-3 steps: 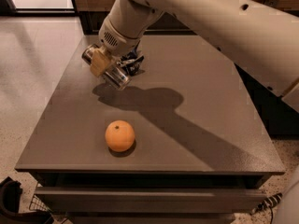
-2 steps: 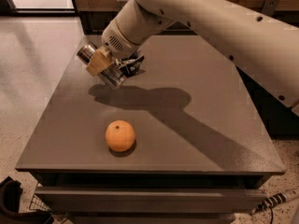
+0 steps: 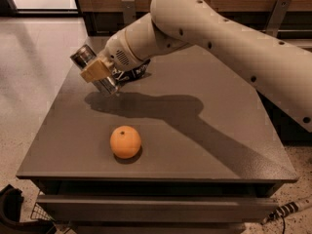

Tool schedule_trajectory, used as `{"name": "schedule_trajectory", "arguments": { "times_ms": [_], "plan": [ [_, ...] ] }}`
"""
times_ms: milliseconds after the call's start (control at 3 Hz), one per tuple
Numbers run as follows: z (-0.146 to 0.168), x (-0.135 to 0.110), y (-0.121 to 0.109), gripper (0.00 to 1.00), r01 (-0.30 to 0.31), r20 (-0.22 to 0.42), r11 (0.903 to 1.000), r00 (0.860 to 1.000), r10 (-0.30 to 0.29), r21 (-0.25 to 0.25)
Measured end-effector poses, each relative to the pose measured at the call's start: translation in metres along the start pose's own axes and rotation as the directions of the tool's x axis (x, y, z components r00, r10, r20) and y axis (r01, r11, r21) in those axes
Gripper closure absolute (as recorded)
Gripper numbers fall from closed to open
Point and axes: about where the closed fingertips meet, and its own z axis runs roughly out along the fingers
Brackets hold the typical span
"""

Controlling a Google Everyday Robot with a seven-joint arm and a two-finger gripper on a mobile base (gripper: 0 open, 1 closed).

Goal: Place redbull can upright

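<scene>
**Can grasped, not yet stood**

I see the redbull can (image 3: 105,84) tilted at the worktop's (image 3: 219,82) rear-left corner, with the gripper (image 3: 96,73) clenched around its middle. Standing it up and letting go remain. A dark bag (image 3: 137,72) lies just behind. The orange (image 3: 125,141) sits well apart, near the front edge.

My gripper (image 3: 95,72), tan-padded on a cream arm (image 3: 219,38), hangs beyond and left of the orange (image 3: 125,141) (plain bright orange), clasping the redbull can (image 3: 84,56), silvery with a darker top. The table (image 3: 204,130) is flat grey-brown.
</scene>
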Motion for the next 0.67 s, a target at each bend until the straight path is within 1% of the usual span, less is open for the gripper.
{"name": "schedule_trajectory", "arguments": {
  "times_ms": [333,667],
  "plan": [
    [0.0080,-0.0002,0.0030,1.00,-0.007,0.086,0.9995,0.996,0.010,-0.032],
    [0.0168,-0.0015,0.0042,1.00,-0.016,0.190,0.9978,0.981,0.028,-0.064]
  ]
}}
